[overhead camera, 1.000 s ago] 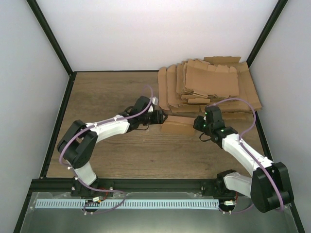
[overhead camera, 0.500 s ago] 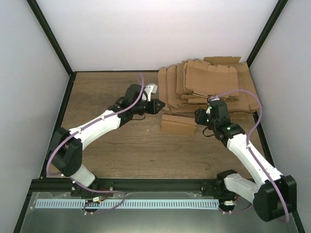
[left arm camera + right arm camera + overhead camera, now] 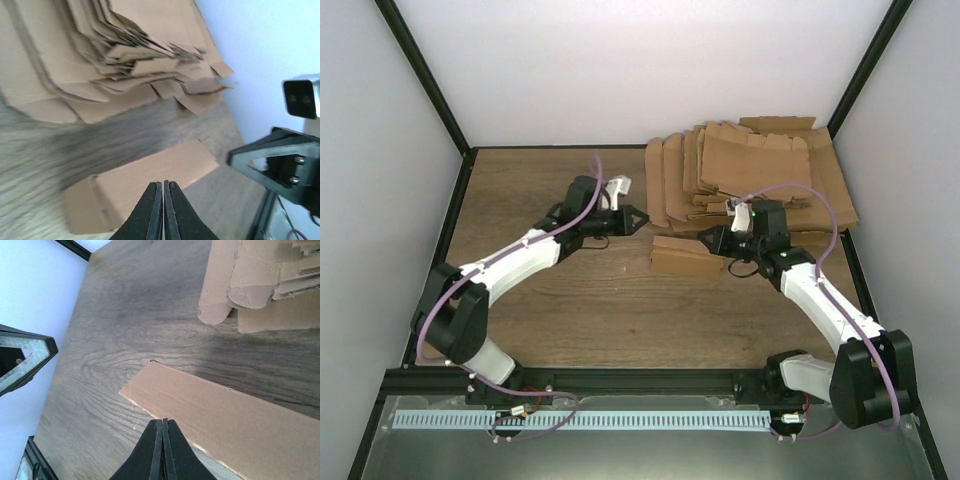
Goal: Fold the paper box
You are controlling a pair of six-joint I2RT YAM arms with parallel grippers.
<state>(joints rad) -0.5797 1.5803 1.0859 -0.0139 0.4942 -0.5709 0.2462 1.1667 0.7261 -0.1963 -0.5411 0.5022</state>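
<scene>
a: entry one, paper box [image 3: 687,257]: location?
b: small oblong, lying free on the table [image 3: 530,300], just in front of the pile of blanks [image 3: 750,175], between the arms.
a: pincers?
b: left gripper [image 3: 638,220], right gripper [image 3: 706,238]: each pressed together, empty, one near each end. probably closed to act as blunt pushers.

Bright, even, diffuse light fills the sharp overhead view; shadows are faint and soft. Motion blur smears the desk [image 3: 35,150] and cardboard pile [image 3: 100,60] in the left wrist view; the right wrist view is crisp.
</scene>
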